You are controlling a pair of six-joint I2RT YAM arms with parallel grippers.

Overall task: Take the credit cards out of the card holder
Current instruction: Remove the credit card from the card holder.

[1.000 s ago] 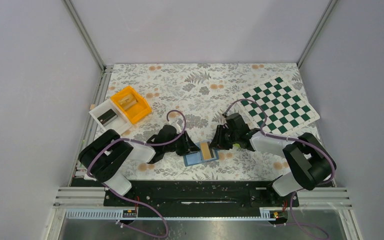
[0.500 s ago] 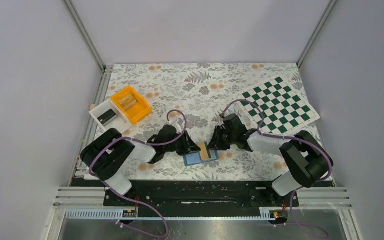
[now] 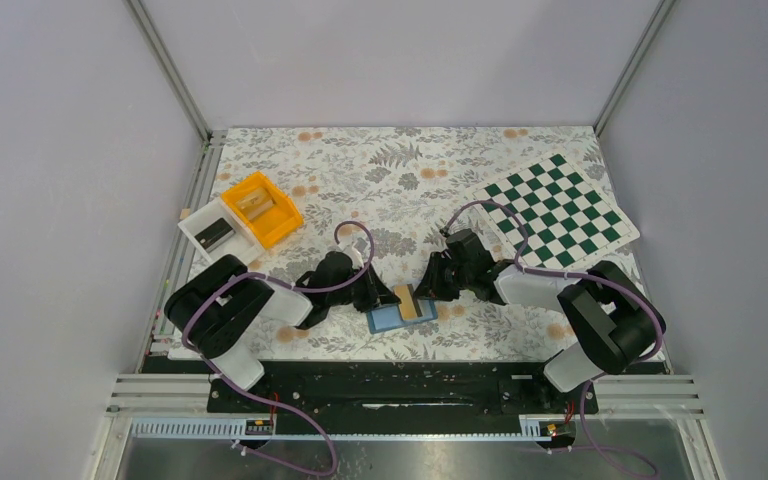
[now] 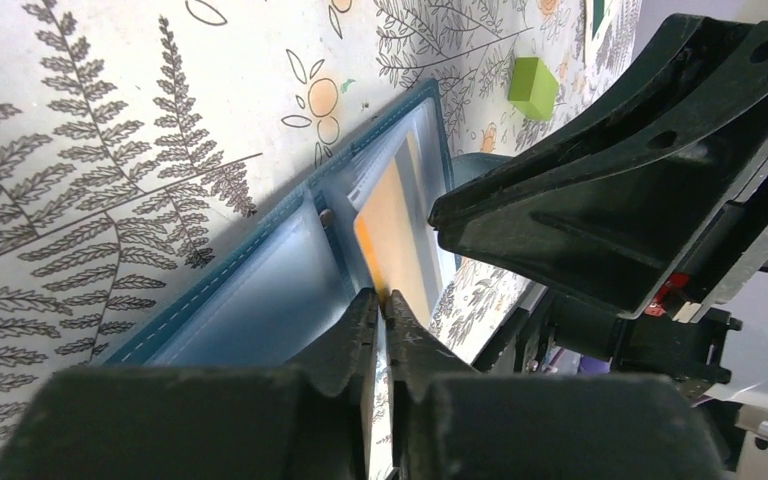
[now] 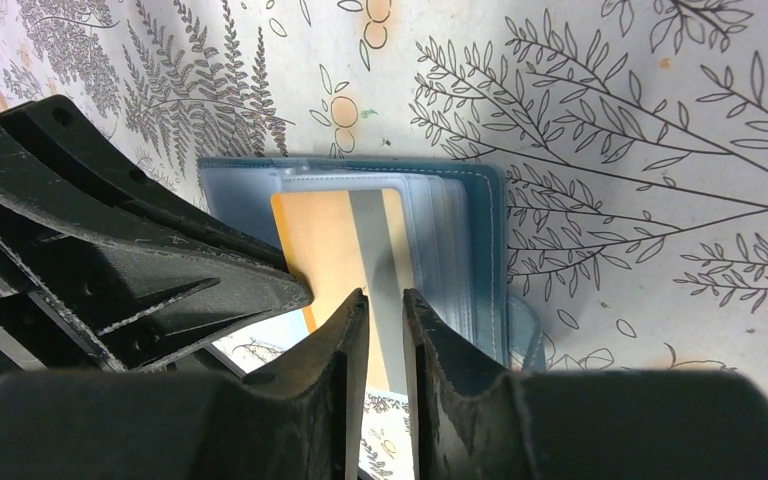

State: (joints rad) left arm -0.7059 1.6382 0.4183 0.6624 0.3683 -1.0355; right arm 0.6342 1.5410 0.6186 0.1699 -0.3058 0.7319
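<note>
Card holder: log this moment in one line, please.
card holder lying open | orange card partly in pocket | left gripper pinched on its edge | right gripper slightly open above it

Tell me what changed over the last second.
Both grippers closed in on the holder. The left gripper slid right and shut, apparently pinching the card. The right gripper slid left and narrowed over the card. The holder and chessboard stayed put.
</note>
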